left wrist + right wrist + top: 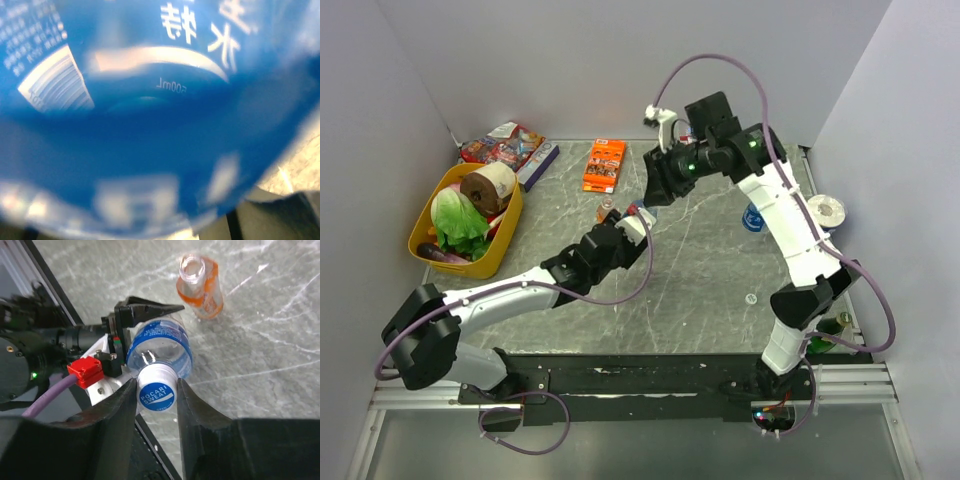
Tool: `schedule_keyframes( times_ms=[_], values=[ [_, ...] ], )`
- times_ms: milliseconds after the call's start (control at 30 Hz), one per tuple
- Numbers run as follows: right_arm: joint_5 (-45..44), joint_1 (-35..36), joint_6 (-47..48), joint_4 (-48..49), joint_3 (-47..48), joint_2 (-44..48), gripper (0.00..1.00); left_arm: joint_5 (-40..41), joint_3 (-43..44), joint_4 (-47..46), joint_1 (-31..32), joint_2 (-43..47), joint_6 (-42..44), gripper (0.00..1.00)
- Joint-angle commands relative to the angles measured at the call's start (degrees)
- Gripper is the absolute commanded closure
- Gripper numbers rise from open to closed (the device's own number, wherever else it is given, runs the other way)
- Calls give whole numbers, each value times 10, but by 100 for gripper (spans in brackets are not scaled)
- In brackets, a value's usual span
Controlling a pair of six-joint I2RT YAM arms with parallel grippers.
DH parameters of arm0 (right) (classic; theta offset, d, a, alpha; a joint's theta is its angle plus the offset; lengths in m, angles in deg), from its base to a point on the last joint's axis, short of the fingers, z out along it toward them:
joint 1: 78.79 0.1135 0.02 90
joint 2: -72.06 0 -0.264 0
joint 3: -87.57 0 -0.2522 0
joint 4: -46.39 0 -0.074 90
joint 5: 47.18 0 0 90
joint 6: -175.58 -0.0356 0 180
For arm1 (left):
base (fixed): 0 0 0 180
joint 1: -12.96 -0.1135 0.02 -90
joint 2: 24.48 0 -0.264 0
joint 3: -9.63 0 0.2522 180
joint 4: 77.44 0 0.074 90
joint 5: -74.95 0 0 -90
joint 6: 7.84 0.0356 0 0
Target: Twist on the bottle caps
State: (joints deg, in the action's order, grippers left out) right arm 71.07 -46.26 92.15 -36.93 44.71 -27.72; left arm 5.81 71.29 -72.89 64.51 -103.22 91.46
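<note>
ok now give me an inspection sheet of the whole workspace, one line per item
surface: grey marbled table, no spills seen
job's things: blue-label bottle with blue cap on its neck; orange bottle open; second blue-label bottle at right; whitish cap loose on table
clutter: yellow basket, orange box, snack packets, tape roll
grippers: left gripper shut on blue-label bottle; right gripper opening around blue cap
cables: purple cables loop off both arms
surroundings: grey walls on three sides

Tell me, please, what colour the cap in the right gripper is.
Cap: blue top, white lettering, white side; best in right wrist view.
</note>
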Motion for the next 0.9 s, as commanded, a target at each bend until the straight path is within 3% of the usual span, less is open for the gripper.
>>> schedule_keyframes(
  times_ms=[0,100,200,233,267,400,467,600,867],
  values=[
    [117,-30,-33,-22,111,-5,41,-42,42,-1,-17,15,0,99],
    [200,-77,35,-17,107,19,35,-222,14,42,-50,45,17,99],
    [243,-68,220,-42,24,82,32,-385,-6,85,-70,75,103,99],
    [238,-61,322,-41,-9,131,31,-429,-5,108,-81,82,127,99],
    [224,-47,366,-34,-82,158,30,-494,-4,120,-86,86,146,99],
    [103,65,552,81,-265,305,26,-561,42,240,-108,59,281,99],
    [58,89,632,101,-322,327,26,-574,82,284,-115,41,330,99],
    [52,108,672,89,-305,306,28,-587,124,333,-120,10,399,99],
    [43,125,736,66,-297,292,33,-594,127,322,-121,21,418,99]
  ],
)
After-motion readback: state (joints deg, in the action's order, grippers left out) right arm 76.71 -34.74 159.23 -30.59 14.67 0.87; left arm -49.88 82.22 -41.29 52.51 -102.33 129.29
